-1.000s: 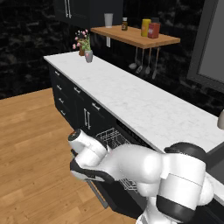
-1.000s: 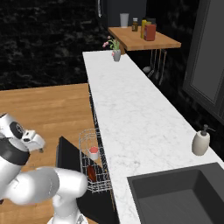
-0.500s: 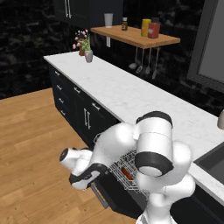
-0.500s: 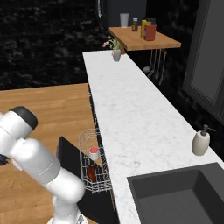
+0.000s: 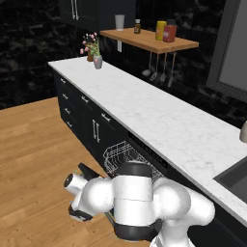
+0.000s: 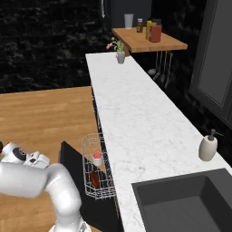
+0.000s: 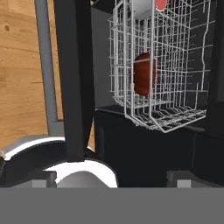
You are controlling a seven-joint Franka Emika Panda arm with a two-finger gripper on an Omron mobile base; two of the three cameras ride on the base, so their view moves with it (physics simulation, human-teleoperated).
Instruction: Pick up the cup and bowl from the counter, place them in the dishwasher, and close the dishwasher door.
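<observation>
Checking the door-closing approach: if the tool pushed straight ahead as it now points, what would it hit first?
Probably the open dishwasher door, whose edge crosses the hand view just ahead; the wire rack holding the bowl lies beyond it. Depth is unclear, and the fingertips are too hidden to judge.

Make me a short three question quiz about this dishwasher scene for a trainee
1. True or false: the cup and the bowl are in the dishwasher's wire rack.
2. The dishwasher door is: A) shut, B) dropped open, C) missing.
3. Fill in: beside the sink on the counter stands a soap ____.

Key: 1 true; 2 B; 3 dispenser.
</observation>
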